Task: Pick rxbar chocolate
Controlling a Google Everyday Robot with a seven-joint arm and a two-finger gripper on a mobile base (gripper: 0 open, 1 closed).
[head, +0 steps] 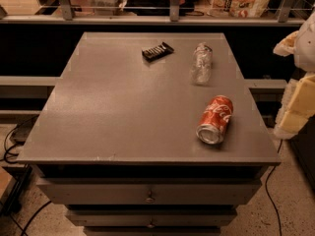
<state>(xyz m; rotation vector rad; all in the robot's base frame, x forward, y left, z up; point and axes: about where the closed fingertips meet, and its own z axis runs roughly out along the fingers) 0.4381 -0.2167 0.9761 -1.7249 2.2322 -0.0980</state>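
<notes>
The rxbar chocolate [157,50] is a small flat black bar with pale lettering stripes. It lies flat near the far edge of the grey table top [123,112], left of a clear plastic bottle [201,63]. My gripper [297,102] shows as pale white and yellowish parts at the right edge of the view, beyond the table's right side and partly cut off. It is far from the bar and holds nothing that I can see.
The bottle lies on its side at the far right. A red Coca-Cola can [215,119] lies on its side near the front right corner. Drawers [147,193] sit under the top. A railing and shelf [172,14] run behind. Cables [15,146] lie on the floor at left.
</notes>
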